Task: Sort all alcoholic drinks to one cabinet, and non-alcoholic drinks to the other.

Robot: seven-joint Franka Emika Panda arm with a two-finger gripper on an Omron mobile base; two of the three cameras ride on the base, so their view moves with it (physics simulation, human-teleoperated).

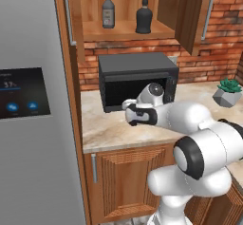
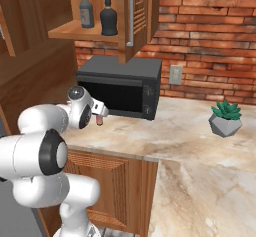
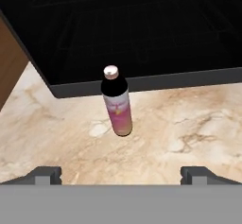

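Black microwave (image 1: 137, 79) and potted succulent (image 2: 225, 117) sit on marble counter (image 2: 200, 146).

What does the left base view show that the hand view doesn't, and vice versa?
Left base view: the open narrow wall cabinet with the red-capped liquor bottle and the dark liquor bottle standing on its shelf, the fridge with its display, a potted succulent, the brick wall.

Hand view: a small pink bottle standing upright on the counter just in front of the microwave, and the open tool, its fingertips apart and short of the bottle.

Both: the black microwave and the marble counter.
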